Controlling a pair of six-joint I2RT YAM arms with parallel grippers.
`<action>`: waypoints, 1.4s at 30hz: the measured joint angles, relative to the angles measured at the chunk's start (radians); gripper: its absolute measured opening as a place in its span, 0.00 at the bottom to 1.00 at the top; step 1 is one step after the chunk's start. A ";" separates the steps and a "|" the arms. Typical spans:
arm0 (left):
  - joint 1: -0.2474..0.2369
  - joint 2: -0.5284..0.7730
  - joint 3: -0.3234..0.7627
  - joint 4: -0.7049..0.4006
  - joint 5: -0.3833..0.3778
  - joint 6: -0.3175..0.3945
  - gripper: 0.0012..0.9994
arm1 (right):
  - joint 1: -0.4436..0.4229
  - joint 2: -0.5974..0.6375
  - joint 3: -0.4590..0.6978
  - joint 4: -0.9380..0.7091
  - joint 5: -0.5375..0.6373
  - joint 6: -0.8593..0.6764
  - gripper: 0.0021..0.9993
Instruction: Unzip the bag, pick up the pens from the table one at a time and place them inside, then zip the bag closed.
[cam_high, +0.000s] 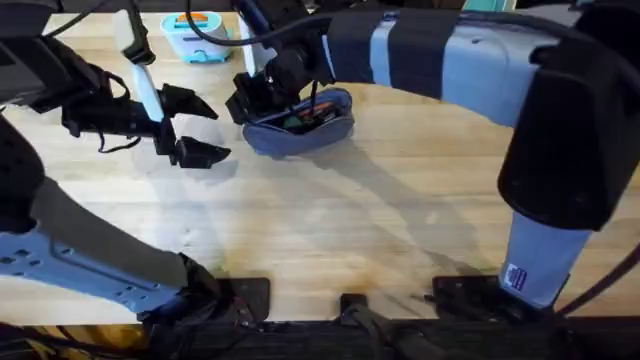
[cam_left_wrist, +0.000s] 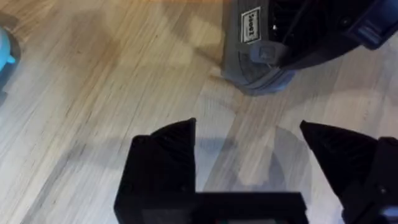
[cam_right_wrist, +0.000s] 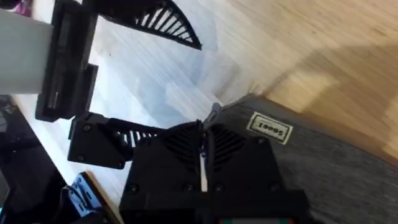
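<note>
The grey-blue bag (cam_high: 300, 128) lies on the table (cam_high: 400, 230) at the back centre, its zipper partly open. An orange pen (cam_high: 322, 107) shows inside the opening, among darker contents that I cannot make out. My right gripper (cam_high: 245, 100) is at the bag's left end. In the right wrist view this gripper (cam_right_wrist: 205, 134) is shut on the metal zipper pull (cam_right_wrist: 212, 115), beside the bag's white label (cam_right_wrist: 269, 129). My left gripper (cam_high: 205, 130) hovers open just left of the bag with nothing in it. In the left wrist view the bag's labelled end (cam_left_wrist: 252, 37) lies beyond the left gripper (cam_left_wrist: 247, 134).
A teal container (cam_high: 195, 38) stands at the table's back edge, left of centre, with a white upright piece (cam_high: 140, 70) near it. Bare wood stretches across the middle and front of the table. The right arm (cam_high: 450, 50) spans the back right.
</note>
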 joint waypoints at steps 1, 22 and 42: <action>0.000 0.000 0.000 0.002 0.000 0.000 0.99 | 0.000 0.000 0.000 0.001 0.000 0.001 0.05; 0.000 0.000 0.000 0.007 -0.003 0.000 0.99 | -0.099 0.000 0.000 0.000 -0.167 -0.027 0.03; -0.205 0.036 0.000 0.055 0.115 0.001 0.96 | -0.102 -0.001 0.000 -0.001 -0.179 -0.170 0.03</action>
